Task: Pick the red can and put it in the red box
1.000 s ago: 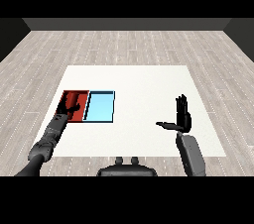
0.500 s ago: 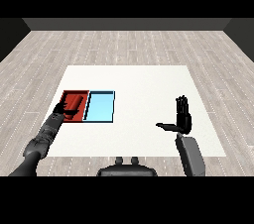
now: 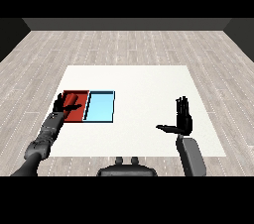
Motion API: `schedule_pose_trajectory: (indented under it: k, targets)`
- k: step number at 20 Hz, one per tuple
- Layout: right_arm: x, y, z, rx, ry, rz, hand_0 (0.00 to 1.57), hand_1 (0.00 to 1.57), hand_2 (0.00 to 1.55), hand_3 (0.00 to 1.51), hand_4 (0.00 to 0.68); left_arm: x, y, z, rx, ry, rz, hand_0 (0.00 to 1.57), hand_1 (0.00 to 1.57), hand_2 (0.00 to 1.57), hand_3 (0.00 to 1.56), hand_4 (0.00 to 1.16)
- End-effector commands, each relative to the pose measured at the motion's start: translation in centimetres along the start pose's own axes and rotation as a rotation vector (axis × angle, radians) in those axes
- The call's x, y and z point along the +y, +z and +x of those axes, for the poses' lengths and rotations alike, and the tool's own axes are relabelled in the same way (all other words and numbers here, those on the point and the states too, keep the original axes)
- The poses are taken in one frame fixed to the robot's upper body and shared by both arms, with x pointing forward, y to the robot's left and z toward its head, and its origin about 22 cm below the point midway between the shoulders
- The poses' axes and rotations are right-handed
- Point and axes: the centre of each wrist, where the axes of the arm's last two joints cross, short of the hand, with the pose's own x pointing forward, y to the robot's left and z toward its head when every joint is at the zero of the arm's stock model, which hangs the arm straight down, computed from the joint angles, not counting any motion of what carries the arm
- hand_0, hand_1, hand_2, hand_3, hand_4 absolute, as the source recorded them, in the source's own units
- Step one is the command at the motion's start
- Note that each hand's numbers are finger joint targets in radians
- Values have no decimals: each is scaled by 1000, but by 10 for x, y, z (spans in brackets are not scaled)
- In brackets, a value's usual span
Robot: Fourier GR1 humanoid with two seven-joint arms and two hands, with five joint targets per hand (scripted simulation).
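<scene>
The red tray [image 3: 79, 114] lies at the table's left, with the light blue tray [image 3: 100, 106] touching its right side. A red can [image 3: 74, 99] lies inside the red tray, hard to tell apart from the tray's colour. My left hand [image 3: 61, 104] is over the tray's left edge, open, with its fingers straight and spread and its thumb pointing right across, over the can. It holds nothing. My right hand [image 3: 184, 120] stands upright over the right part of the table, open, thumb out to the left, far from both trays.
The white table [image 3: 144, 84] spans the middle of the view, on a wooden floor. My left forearm [image 3: 43, 139] comes in from the lower left and my right forearm [image 3: 191, 156] from the lower right.
My left hand has drawn back to the left, from over the red tray's middle to its left edge. The can stays in the tray. The right hand has not moved.
</scene>
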Motion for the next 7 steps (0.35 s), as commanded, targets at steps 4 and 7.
schedule_pose_trajectory:
  k: [4,7]
  targets:
    - [0,5,2,11,-25,39,0,0,0,0,0,-4,-1,49,-507,481,69,0,0,0,0,0]
    - [-1,1,3,1,-22,38,0,0,0,0,0,-31,13,59,-646,578,-11,0,0,0,0,0]
